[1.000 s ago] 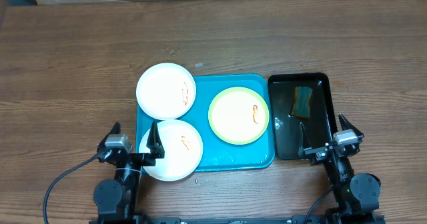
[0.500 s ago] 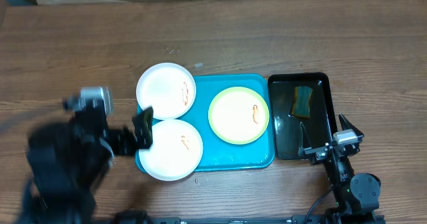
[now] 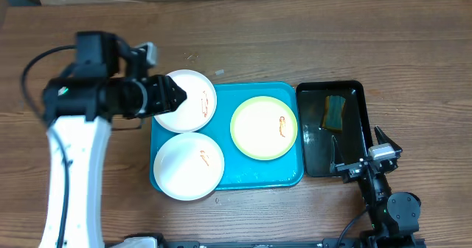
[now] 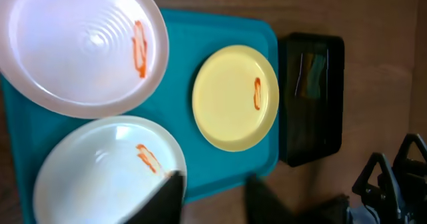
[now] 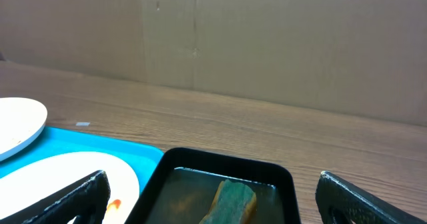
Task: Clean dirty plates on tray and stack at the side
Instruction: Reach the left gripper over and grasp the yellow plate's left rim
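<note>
1. My left claw hovers over the far white plate, which overhangs the far left corner of the turquoise tray; its fingers stand apart, pinching nothing.
2. The near white plate juts past the tray's near left corner; the green-rimmed plate lies in its right half.
3. My right claw is spread wide and empty at the near end of the black tray, which holds a sponge on the wooden tabletop.
</note>
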Robot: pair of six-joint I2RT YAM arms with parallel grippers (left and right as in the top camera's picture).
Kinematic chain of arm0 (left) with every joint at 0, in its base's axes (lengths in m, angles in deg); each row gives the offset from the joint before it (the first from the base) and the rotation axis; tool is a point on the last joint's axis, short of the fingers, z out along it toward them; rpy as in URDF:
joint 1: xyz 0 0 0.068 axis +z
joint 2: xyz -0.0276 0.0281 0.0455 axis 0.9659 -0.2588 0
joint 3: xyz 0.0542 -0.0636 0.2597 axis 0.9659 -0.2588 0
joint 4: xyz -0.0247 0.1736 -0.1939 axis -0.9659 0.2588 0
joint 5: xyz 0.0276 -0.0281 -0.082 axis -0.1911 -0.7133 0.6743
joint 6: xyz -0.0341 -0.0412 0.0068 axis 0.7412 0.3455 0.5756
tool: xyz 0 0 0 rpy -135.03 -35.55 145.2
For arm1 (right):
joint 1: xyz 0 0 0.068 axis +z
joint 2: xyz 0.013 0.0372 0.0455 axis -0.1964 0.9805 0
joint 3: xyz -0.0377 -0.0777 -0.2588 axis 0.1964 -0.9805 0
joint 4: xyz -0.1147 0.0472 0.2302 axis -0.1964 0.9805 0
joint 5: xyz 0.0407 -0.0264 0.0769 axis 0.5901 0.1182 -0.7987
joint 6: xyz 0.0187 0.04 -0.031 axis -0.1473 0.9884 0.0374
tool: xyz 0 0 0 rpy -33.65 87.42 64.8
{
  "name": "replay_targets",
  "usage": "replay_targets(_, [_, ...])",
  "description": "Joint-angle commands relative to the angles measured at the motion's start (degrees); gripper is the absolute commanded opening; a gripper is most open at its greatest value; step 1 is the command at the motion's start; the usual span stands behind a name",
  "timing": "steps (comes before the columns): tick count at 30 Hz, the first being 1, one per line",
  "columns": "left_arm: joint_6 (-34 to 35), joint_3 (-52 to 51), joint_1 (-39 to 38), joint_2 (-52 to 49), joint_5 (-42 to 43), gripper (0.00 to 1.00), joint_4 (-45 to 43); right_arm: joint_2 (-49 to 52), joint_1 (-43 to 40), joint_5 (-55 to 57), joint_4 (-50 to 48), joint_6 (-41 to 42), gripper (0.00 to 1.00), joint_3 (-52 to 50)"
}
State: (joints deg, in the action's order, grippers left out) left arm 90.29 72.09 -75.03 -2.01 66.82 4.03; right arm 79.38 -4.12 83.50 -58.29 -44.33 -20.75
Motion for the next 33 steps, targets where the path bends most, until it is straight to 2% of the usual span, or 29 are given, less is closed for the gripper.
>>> replay_targets(1, [5.55, -2.23, -6.88, -4.92, -3.8, 0.19, -0.26, -0.42, -0.2, 0.35, -0.46, 0.0, 1.0, -0.61])
replay_targets(3, [8.61, -4.37, -12.96, -9.4, -9.77, 0.29, -2.01, -0.42, -0.2, 0.35, -0.46, 0.0, 1.0, -0.61])
replay_targets(5, [9.25, -6.21, -18.12, -14.19, -11.19, 0.33, -4.48, -0.42, -0.2, 0.35, -0.46, 0.0, 1.0, -0.61])
replay_targets(8, [9.27, -6.93, -21.75, -19.15, -13.49, 0.43, -7.28, -0.42, -0.2, 0.35, -0.46, 0.0, 1.0, -0.61])
replay_targets(10, [9.25, -6.93, -23.41, -22.64, -14.1, 0.44, -8.83, -0.42, -0.2, 0.35, -0.46, 0.0, 1.0, -0.59])
replay_targets(19, [9.22, -6.93, -24.2, -32.22, -14.1, 0.41, -11.69, -0.42, -0.2, 0.35, -0.46, 0.0, 1.0, -0.61])
replay_targets(33, [9.25, -6.91, -24.04, -34.16, -14.1, 0.3, -14.69, -0.42, -0.2, 0.35, -0.46, -0.02, 1.0, -0.61])
